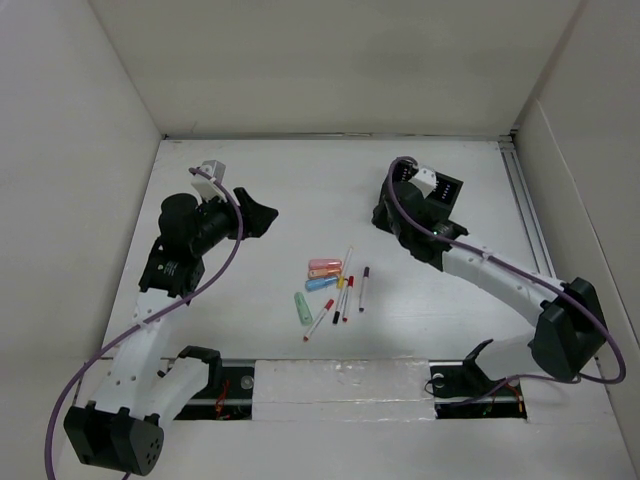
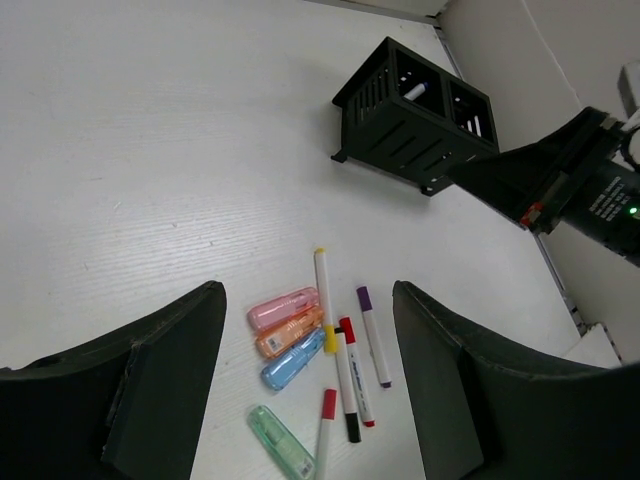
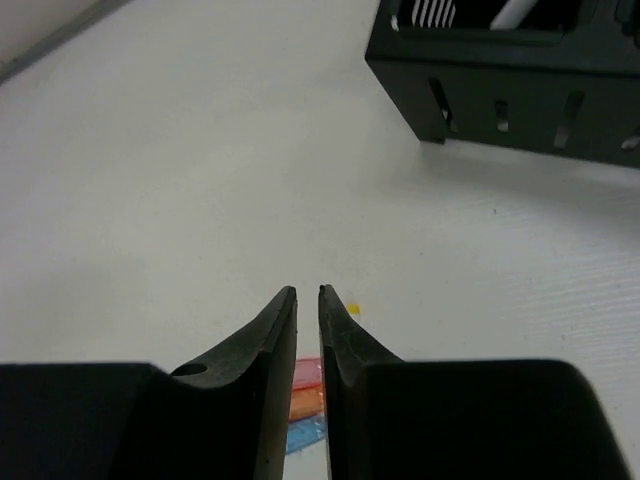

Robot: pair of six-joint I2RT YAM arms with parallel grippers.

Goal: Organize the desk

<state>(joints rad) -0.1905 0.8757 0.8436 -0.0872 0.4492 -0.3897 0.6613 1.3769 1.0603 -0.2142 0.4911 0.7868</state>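
Markers (image 2: 347, 372) and highlighters (image 2: 288, 335) are clustered at the middle of the white bench (image 1: 270, 170), well apart from the black organizer (image 2: 415, 115). The left hand (image 2: 305, 288) is held wide and aimed toward them, but idle. The right hand (image 3: 307, 292) is narrowly parted and empty.

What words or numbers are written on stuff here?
No text here is clear enough to quote.
Red-capped marker: small print along its white side, too tiny to read.
Right arm: white lettering on the black casing, too blurred to read.
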